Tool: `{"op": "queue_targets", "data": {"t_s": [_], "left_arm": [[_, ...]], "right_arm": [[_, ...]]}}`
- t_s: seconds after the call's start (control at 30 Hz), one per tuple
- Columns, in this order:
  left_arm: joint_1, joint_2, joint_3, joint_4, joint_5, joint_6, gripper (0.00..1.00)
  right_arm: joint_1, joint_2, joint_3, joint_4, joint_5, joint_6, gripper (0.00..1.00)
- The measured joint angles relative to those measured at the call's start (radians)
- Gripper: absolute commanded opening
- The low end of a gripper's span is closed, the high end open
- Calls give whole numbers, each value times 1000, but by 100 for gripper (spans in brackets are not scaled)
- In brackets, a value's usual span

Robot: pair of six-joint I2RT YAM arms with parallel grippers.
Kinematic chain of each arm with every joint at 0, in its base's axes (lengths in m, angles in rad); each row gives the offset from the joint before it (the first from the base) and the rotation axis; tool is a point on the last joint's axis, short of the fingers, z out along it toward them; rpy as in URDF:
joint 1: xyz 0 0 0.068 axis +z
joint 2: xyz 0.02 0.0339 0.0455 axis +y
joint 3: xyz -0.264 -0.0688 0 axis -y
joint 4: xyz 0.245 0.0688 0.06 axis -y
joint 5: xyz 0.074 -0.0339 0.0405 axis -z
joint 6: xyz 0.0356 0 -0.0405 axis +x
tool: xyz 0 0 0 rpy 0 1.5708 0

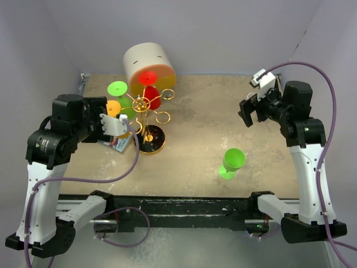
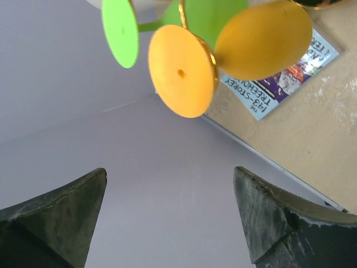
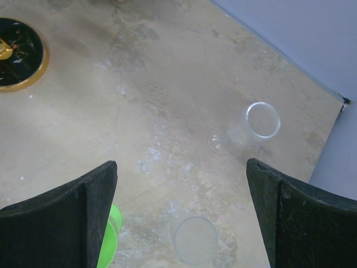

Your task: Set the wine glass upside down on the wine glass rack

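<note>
Wine glass rack [image 1: 146, 114] of gold wire at the left rear of the table [image 1: 195, 111], round black base [image 1: 152, 139] in front of a cream-and-orange cylinder [image 1: 149, 64]. Hung on its ring loops, foot up and bowl down: orange wine glass [image 1: 114, 108] on the near left arm, green glass [image 1: 117, 88] behind that, red glass [image 1: 149, 84] at the back. Left gripper [image 1: 121, 125] just short of the orange one and apart from it, fingers [image 2: 56, 218] spread wide with nothing between them. Beneath it, flat on the table, a printed booklet [image 1: 118, 144]. Right gripper [image 1: 251, 111] raised over the table's right side, equally wide, empty. Near the front and well apart from the rack, a second green glass [image 1: 231, 162] standing on its foot. From the right wrist, also a clear glass [image 3: 245, 129] standing on its foot.
</note>
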Motion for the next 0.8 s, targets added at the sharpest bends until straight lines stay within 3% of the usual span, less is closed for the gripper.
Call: {"op": "queue_targets", "data": {"t_s": [0.37,0.63,0.8], "left_arm": [[3,34,229,40,126,-299,99],[3,95,259,136,146,-533,99],[3,115,253,183,154,-597,99]], "right_arm": [[-97,39,-36,85,159,104,98],[-121,211,-47,182,264,143,88],[-126,319,-47,256,306,161,82]]}}
